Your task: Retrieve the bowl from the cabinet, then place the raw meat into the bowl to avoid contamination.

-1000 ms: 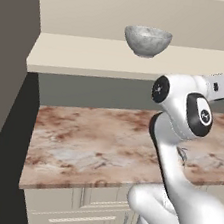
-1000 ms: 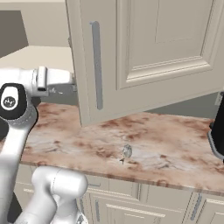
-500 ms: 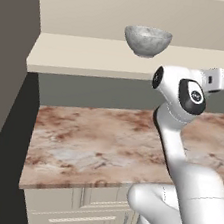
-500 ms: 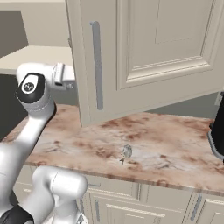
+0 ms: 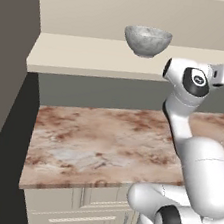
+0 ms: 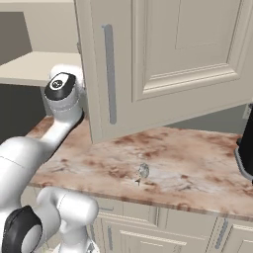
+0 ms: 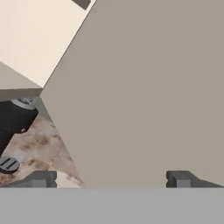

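The mottled grey-white bowl [image 5: 146,40] stands upright on the beige shelf [image 5: 91,58] of the open cabinet. The cabinet's cream raised-panel door [image 6: 168,59] is swung out, its grey bar handle [image 6: 109,74] facing the right base view. My arm's elbow [image 5: 191,82] is level with the shelf edge, right of the bowl, and the forearm runs off to the right. In the hand view my gripper [image 7: 109,179] is open, its fingertips [image 7: 41,179] wide apart and empty, close to the door's plain beige face [image 7: 144,96]. A small pale item [image 6: 142,171] on the counter is too small to identify.
A reddish marble counter [image 5: 105,138] lies below the shelf, over cream drawers [image 6: 163,232]. A black appliance [image 6: 245,148] stands at the counter's right end, seen also as a black appliance [image 7: 15,120] low left in the hand view. A dark wall [image 5: 7,79] closes the left side.
The elbow has risen and shifted toward the cabinet door, and the forearm has lifted to shelf height. The bowl and door have not moved.
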